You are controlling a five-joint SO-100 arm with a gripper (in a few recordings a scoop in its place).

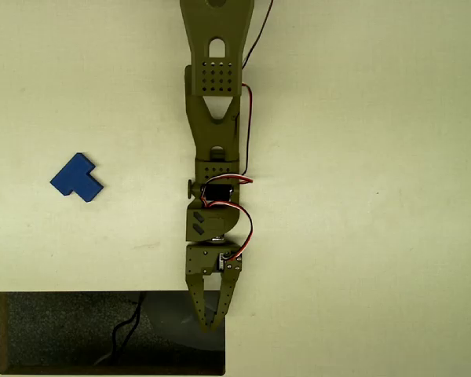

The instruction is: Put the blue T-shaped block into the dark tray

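The blue T-shaped block (76,178) lies flat on the pale table at the left, turned at an angle. The dark tray (55,334) fills the lower left, black with a speckled inside. My olive arm reaches down the middle from the top edge. Its gripper (211,322) hangs over the tray's right end, fingers drawn together to a point with nothing between them. The block sits far to the left of the gripper and above the tray.
A thin black cable (125,330) lies inside the tray near its middle. Red and black wires (246,118) run along the arm's right side. Bare pale table (377,196) spreads to the right of the arm.
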